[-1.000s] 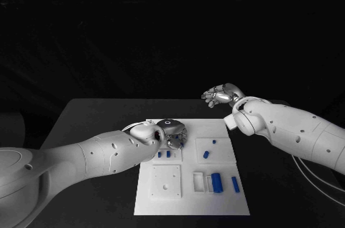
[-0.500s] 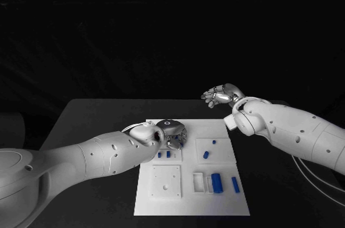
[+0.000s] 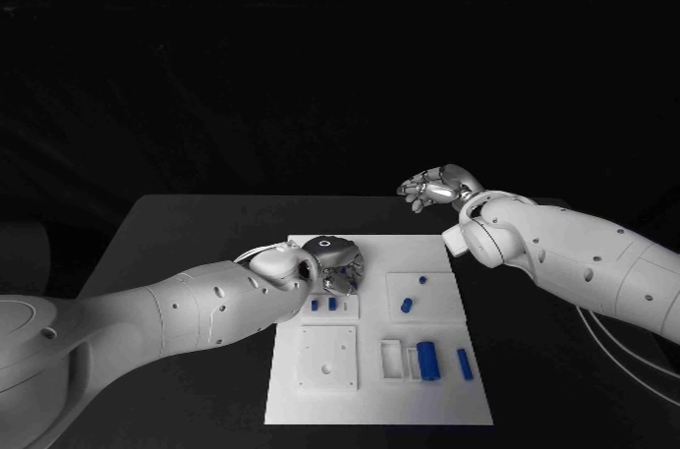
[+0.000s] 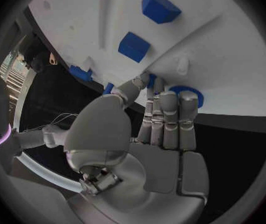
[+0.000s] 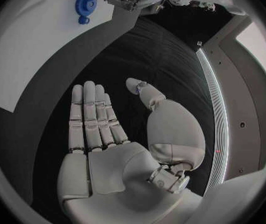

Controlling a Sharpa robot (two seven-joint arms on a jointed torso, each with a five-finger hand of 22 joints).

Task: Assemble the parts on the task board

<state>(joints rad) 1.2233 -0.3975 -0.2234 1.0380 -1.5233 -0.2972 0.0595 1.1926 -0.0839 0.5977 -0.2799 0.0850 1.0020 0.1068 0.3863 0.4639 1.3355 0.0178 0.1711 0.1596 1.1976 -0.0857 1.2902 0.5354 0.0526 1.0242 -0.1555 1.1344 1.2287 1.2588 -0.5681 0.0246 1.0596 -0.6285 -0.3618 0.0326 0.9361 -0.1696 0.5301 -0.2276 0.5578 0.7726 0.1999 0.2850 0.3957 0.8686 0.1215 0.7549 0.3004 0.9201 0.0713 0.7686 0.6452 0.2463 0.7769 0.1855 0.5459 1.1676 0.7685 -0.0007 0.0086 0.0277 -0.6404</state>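
You are looking down at the white task board (image 3: 380, 370) lying in the middle of the black table (image 3: 170, 233). Your left hand (image 3: 334, 264) is hovering low over the board's far left corner, fingers pointing down. In the left wrist view its fingers (image 4: 169, 119) are curled in and close together, with the thumb angled in beside them, and their tips are reaching a round blue disc part (image 4: 188, 93) that is sitting on the board near its edge. You cannot tell whether the hand is pinching the disc or only touching it.

Your right hand (image 3: 433, 188) is raised above the table beyond the board's far right corner, well apart from every part. The right wrist view shows its palm (image 5: 117, 149) flat, fingers straight, thumb held away, grasping nothing; the same blue disc (image 5: 85, 4) is showing there under the other hand.

As for the recesses: the raised block by the left hand is holding two small blue parts (image 3: 324, 303) side by side. The square panel to its right is carrying a short blue peg (image 3: 406, 305) and a tiny blue piece (image 3: 424, 277). Nearer you, a blue cylinder (image 3: 426, 359) is lying beside a narrow tray, with a slim blue bar (image 3: 464, 363) just beside it and a pale rectangular tray (image 3: 390, 356) on its other side. A plain white plate with holes (image 3: 327, 358) is sitting at the near left.
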